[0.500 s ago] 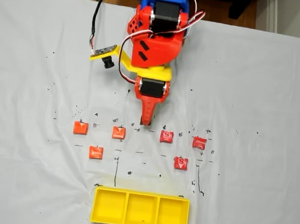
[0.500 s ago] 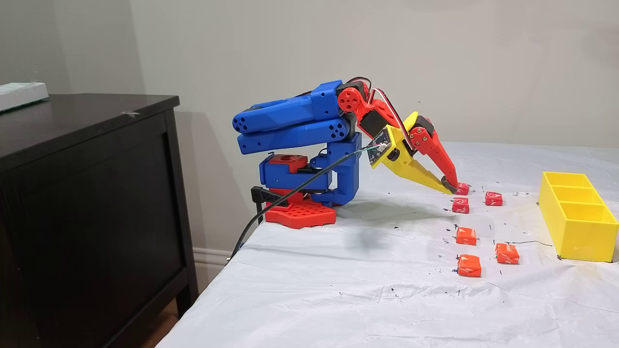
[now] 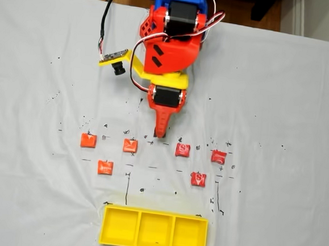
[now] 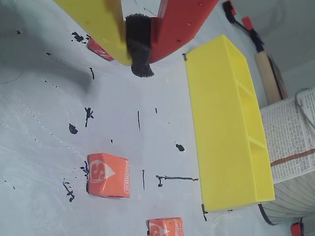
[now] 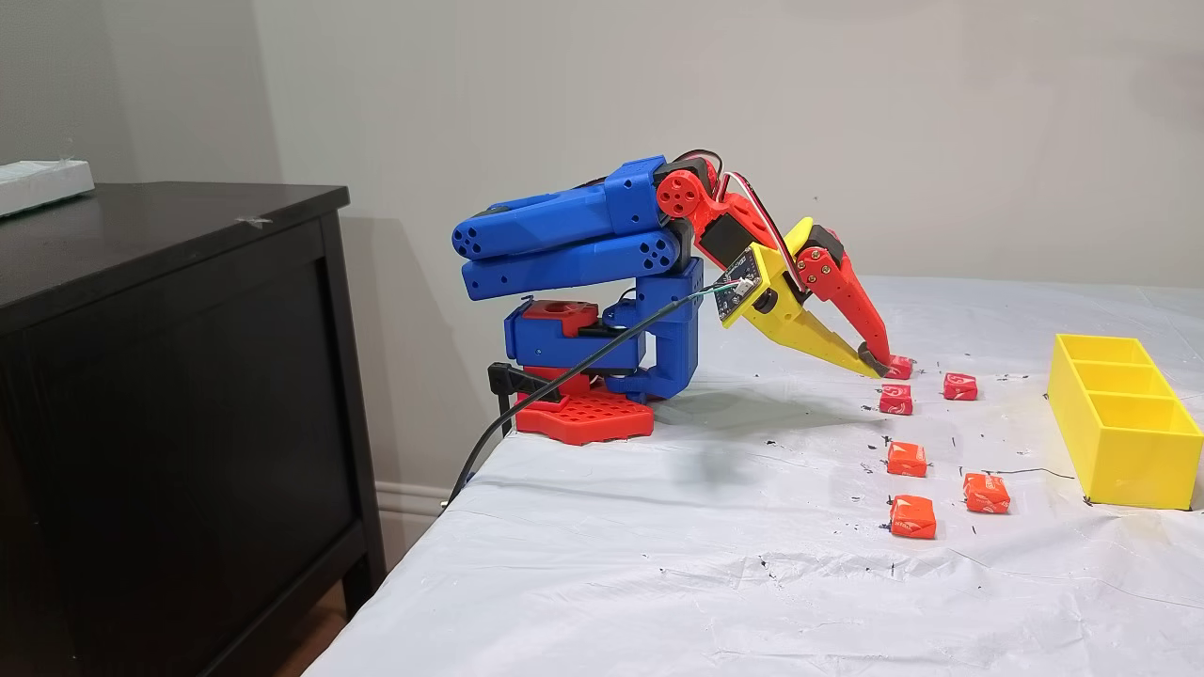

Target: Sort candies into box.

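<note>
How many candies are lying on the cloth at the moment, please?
6, all outside the box. In a fixed view from above, four form a row. Two lie nearer the box. None looks hidden.

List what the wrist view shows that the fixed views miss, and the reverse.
The wrist view adds: the pincer tips pressed together on nothing, white print on a candy, and a printed page beyond the box. The fixed views add: the blue arm, all six candies on the cloth, three empty compartments, and a dark cabinet. Shared: box, candies, ink-marked white cloth.
</note>
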